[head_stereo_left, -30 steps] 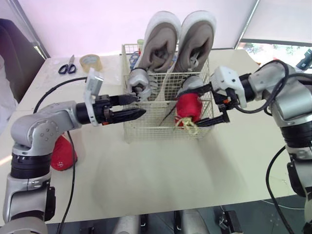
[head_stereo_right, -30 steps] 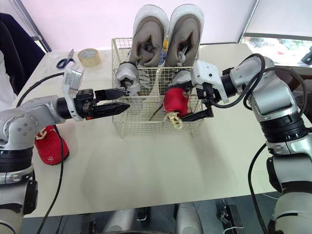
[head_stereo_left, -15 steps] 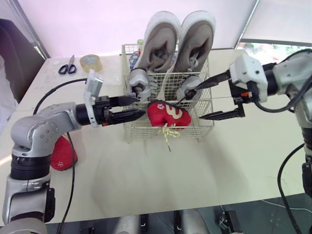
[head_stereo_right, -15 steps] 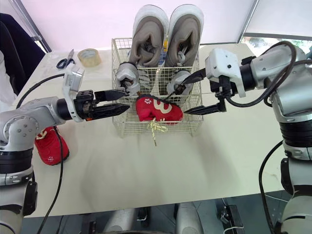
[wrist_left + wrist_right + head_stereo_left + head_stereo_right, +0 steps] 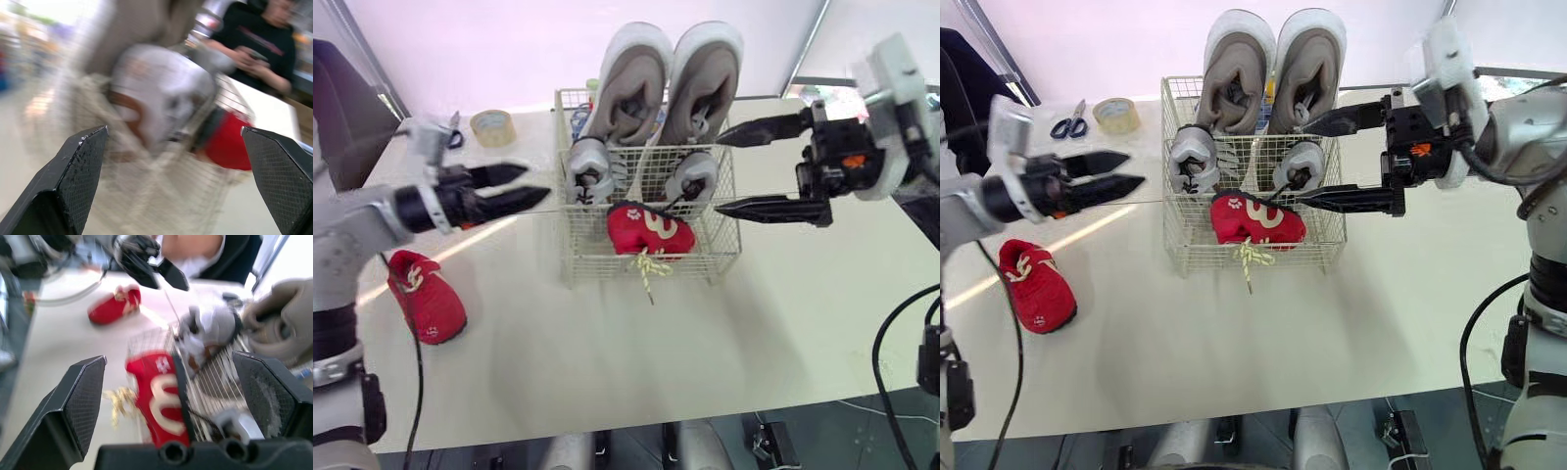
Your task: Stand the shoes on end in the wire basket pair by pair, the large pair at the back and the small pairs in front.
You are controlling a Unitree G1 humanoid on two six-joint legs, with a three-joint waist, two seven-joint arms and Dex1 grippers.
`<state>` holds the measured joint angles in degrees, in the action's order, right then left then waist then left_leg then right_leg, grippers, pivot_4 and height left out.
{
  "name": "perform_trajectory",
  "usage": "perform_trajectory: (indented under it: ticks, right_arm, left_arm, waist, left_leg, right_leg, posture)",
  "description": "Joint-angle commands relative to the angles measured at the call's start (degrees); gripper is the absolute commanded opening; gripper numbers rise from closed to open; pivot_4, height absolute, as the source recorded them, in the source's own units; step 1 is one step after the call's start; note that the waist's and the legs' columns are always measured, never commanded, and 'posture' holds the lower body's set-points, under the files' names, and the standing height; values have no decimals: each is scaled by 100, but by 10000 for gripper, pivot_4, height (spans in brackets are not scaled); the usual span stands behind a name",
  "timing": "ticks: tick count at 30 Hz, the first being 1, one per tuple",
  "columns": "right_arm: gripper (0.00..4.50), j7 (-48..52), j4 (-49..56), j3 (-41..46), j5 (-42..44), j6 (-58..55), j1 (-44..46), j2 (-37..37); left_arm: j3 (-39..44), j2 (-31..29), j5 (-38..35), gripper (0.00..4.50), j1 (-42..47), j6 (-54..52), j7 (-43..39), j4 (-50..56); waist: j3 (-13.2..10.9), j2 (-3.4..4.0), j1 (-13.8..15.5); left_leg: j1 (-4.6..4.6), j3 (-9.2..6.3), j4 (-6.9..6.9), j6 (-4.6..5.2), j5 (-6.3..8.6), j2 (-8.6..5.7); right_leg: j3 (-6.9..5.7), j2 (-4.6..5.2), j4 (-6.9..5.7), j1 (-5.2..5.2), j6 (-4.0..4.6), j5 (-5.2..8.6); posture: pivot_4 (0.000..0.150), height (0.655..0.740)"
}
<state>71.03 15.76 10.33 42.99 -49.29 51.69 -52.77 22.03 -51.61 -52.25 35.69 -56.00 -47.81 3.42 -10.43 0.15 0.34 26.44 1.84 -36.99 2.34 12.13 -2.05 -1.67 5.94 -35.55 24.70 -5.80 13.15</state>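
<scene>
On the cream table [image 5: 1234,352], at the far left corner, blue-handled scissors [image 5: 1067,125] lie beside a roll of tan packing tape [image 5: 1117,114]. Nearer, the left gripper [image 5: 1136,166] hovers above the tabletop, its ridged black fingers apart and empty, pointing at the basket but not touching it. Below it one red fabric shoe [image 5: 1036,286] with a pale lace lies alone on the table.

In the middle stands the white wire basket [image 5: 1171,211]. At its back the large grey pair [image 5: 1234,73] stands on end, heels up, edged with white rubber soles. Their toes are hidden behind the small grey pair [image 5: 1193,157], which stands just in front, partly screened by mesh. The second red shoe [image 5: 1255,220] lies on its side in the basket's front row, with a white figure on its cloth upper. Its yellowish lace [image 5: 1247,262] hangs outside the front wall down to the table.

At the basket's right side the right gripper [image 5: 1301,162] hangs with fingers spread wide, holding nothing. The left wrist view catches a person in a dark top [image 5: 264,44] beyond the basket, only partly in frame.
</scene>
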Motion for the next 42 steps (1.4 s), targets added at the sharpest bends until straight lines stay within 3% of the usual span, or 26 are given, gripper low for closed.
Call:
perform_trajectory:
  ticks: [1,6,14,19,25,31,42]
  right_arm:
    - [44253,-250,315,445,541,-73,-142,69]
    - [44253,-353,304,328,610,171,-368,143]
    - [44253,-628,142,-241,327,462,-151,476]
    - [44253,-1115,605,-1078,-646,953,-346,663]
    - [44253,-1690,1122,-1690,-2417,2409,-875,553]
    - [44253,-1985,1198,-1737,-3193,3339,-1221,693]
    - [44253,-1762,1085,-2248,-3509,3825,-1462,964]
  left_arm:
    - [552,-401,69,45000,-116,-393,469,-281]
    - [668,-1043,692,45000,-642,-847,1066,-774]
    - [895,-596,260,45000,-1111,-1135,1000,-37]
    - [396,-97,-582,45000,-679,-1092,259,942]
    - [-412,24,-285,45000,-214,-722,-156,712]
    - [-1131,106,203,45000,278,-270,-599,127]
    - [-1567,259,671,45000,775,-44,-978,-350]
  waist:
    - [1,0,-7]
    - [1,0,-23]
    - [2,0,-8]
    - [4,-3,8]
    - [4,-2,-15]
    - [4,-3,3]
    - [3,-5,25]
  left_leg:
    - [-1,0,1,0,0,0]
    - [-2,1,2,0,1,-1]
    - [1,2,8,0,2,-2]
    - [4,3,10,-1,2,-2]
    - [5,11,10,-5,-2,-5]
    - [1,12,-4,-3,-15,-3]
    - [-5,11,-22,8,-21,-2]
  right_leg:
    - [0,0,0,0,0,0]
    - [0,2,0,-1,1,0]
    - [1,8,5,27,5,-2]
    - [1,11,3,30,8,-4]
    - [3,6,-6,18,7,-5]
    - [1,-3,-32,15,8,-4]
    - [-4,-12,-44,4,6,-3]
  posture:
    - [1500,7400]
    - [1500,7400]
    - [1500,7400]
    - [1500,7400]
    - [1500,7400]
    - [1500,7400]
    - [1500,7400]
